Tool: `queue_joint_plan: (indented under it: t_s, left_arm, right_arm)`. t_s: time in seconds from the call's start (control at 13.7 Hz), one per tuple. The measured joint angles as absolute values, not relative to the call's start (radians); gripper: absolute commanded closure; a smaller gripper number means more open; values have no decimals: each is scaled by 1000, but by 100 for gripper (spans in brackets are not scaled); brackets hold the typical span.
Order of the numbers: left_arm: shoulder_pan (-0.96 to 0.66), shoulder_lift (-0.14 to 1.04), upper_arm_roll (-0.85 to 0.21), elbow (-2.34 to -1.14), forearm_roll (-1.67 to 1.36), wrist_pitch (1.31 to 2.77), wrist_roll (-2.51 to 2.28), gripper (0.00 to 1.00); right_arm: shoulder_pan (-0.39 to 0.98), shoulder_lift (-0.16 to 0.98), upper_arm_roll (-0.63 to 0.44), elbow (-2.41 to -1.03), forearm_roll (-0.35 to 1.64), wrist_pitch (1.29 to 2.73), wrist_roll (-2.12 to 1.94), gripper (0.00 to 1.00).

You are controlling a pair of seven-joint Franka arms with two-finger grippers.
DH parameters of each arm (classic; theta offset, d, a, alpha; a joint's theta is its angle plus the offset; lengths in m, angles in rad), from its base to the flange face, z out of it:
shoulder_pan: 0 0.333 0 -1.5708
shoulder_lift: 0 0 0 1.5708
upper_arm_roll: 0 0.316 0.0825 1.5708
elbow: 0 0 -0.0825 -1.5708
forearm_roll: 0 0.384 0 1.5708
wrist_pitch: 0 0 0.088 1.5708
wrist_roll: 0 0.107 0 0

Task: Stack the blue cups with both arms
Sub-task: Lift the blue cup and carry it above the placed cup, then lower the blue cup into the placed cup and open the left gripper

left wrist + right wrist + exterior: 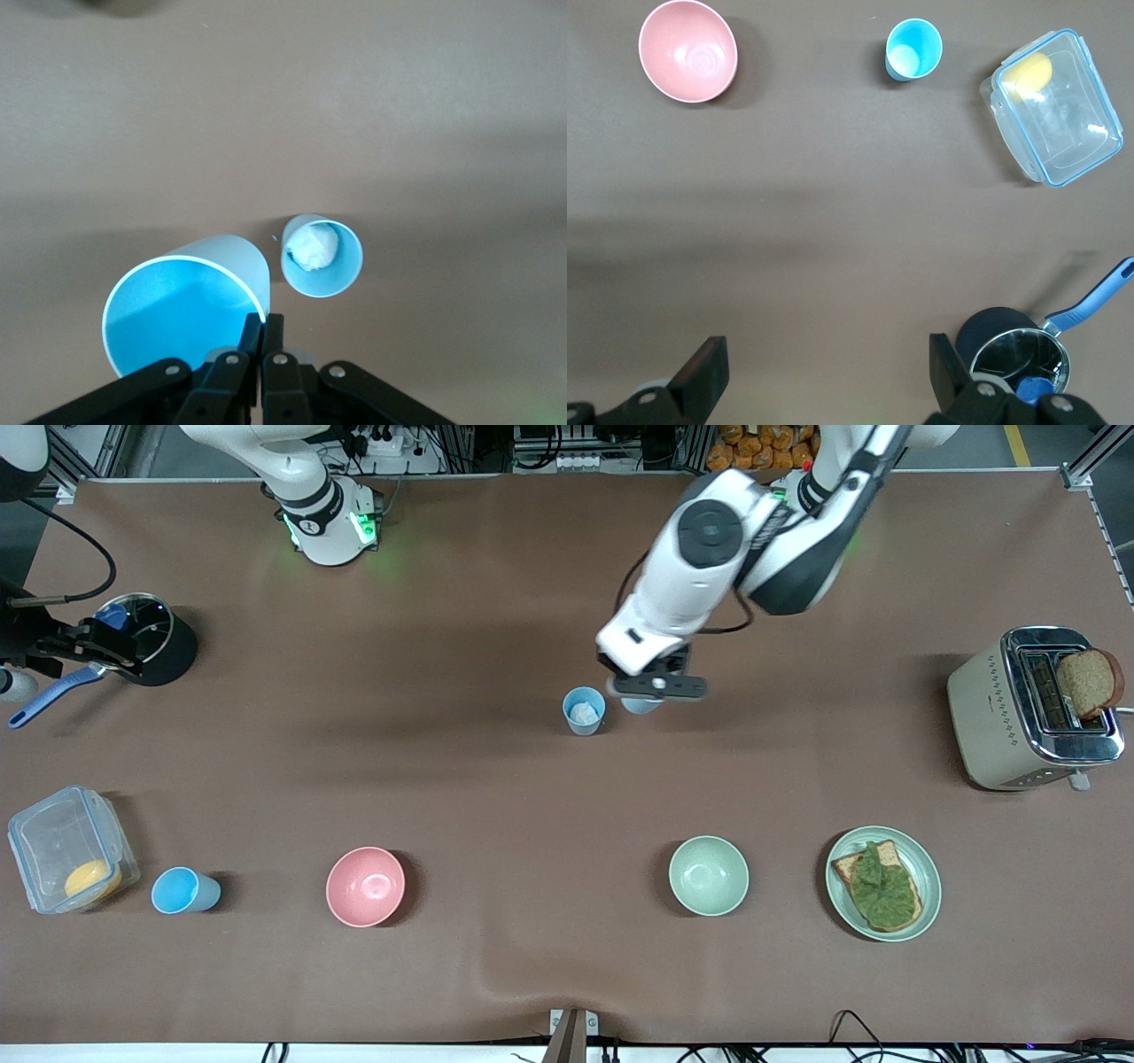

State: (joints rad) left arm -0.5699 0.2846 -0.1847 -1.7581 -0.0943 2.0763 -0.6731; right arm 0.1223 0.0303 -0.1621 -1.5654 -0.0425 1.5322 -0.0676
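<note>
While we look from the front view, our left claw (656, 685) hangs over the middle of the desk (496, 797), and a blue cup (640, 705) shows just beneath it. A second cup (584, 710), upright with something pale and crumpled inside, stands just beside that claw, toward the right arm's end. A third cup (183, 891) sits well apart from both claws, between the clear container (71, 849) and the pink bowl (365, 886). Our right claw is seen at the far left of this view; that arm waits high over the black pot (152, 638).

From the left wrist view, our left claw (262, 335) has its fingers (251, 336) drawn together, pinching the rim wall of the held cup (182, 305). The cup with the pale wad (322, 255) stands just in front of the claw, close to the held cup.

From the right wrist view, our right claw (824, 367) is spread wide and holds nothing; the third cup (913, 50) stands well ahead of it, between the pink bowl (687, 50) and the clear container (1054, 106).

We judge these cups light, thin-walled, stiff and smooth, so likely slippery. A rim pinch, one finger inside and one outside, suits them; the taper should let one drop into another, though the wad may keep a cup from seating fully.
</note>
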Motion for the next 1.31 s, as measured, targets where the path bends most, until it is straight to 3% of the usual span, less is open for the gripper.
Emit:
queue_joint_plan:
  t_s: [0.44, 1.31]
  left_arm:
    - [-734, 427, -97, -1658, -79, 2064, -804, 100]
    - [-848, 520, -11, -1561, -79, 2059, -870, 100]
  right_arm:
    - [122, 30, -166, -1565, -42, 1532, -68, 0]
    - [122, 31, -166, -1565, -42, 1531, -68, 0]
